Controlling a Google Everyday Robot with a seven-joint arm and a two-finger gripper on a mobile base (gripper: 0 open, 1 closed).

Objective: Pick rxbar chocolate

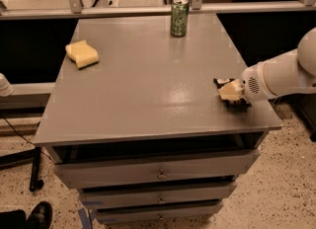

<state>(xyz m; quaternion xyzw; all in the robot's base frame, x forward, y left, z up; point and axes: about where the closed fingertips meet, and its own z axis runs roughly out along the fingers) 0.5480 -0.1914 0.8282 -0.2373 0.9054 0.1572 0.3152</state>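
The rxbar chocolate lies flat near the right edge of the grey table. Only dark bits of its black wrapper show, with a pale patch at its far end. My gripper, cream at the tip on a white arm that reaches in from the right, sits low right over the bar and hides most of it. I cannot tell whether it touches the bar.
A green drink can stands at the table's far edge. A yellow sponge lies at the far left. Drawers sit below the front edge. A glass rail runs behind. A dark shoe is on the floor at lower left.
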